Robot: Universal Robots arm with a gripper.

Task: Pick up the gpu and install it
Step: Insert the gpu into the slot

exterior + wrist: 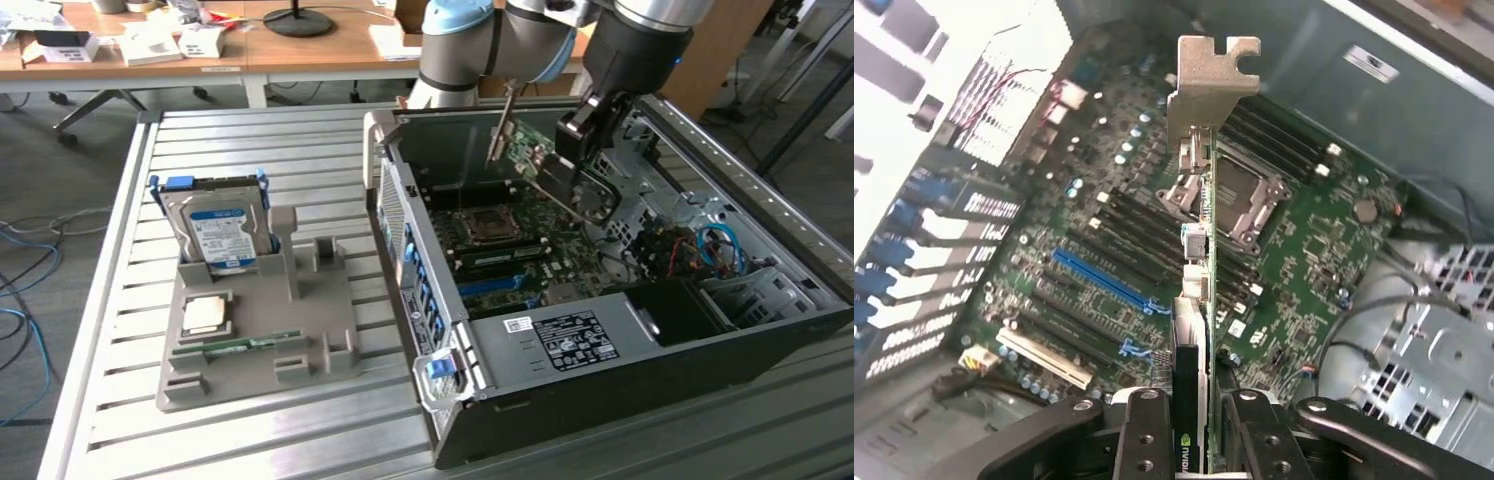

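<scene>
Workshop setting: wooden desks behind, slatted metal table (267,150) in front.

Item 1, computer case (641,370): lies on its side on the table, lid off, motherboard (534,230) exposed.

Item 2, gpu (1199,300): held in the air inside the case, above the motherboard and apart from it, with its silvery bracket (1209,85) at the far end.

Item 3, gripper (1194,430): clamped on the gpu, one finger against each face.

Item 4, grey fixture (254,370): on the table beside the case, to the exterior view's left. It carries a hard drive (220,230), a processor (204,315) and a RAM stick (240,345).

Risks, as judged:
- The card may meet the case's slots askew, jamming or straining its edge connector.
- The bracket may snag the case's rear wall.
- Pressing down could make the card slide in so narrow a grip.

View notes:
- Wrist view gives the card edge-on over the slots, including a blue slot (1104,280), so sideways alignment can be read.
- Exterior view gives the card's height over the board, its tilt and the fixture.
</scene>
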